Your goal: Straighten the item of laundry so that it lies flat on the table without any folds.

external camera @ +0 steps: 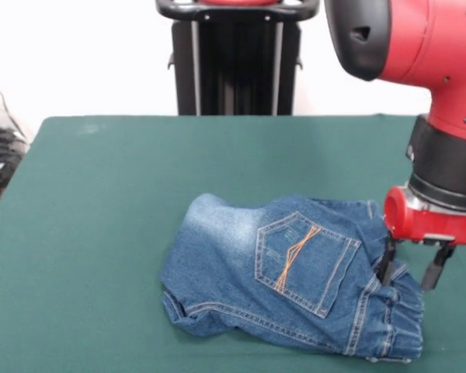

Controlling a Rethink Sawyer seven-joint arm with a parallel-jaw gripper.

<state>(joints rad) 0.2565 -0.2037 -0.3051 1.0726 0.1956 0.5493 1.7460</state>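
Gripper [412, 272] apparently open over folded jeans' [287, 272] waistband, green table [101, 202].

No readable text, brand, no. or sign anywhere I can see. Jeans [295, 276] near the counter's [101, 233] front-right corner show only orange decorative stitching on the back pocket [303, 260], crossing lines, not letters. Red arm [427, 47] housing looks plain, no logo or label legible from here.
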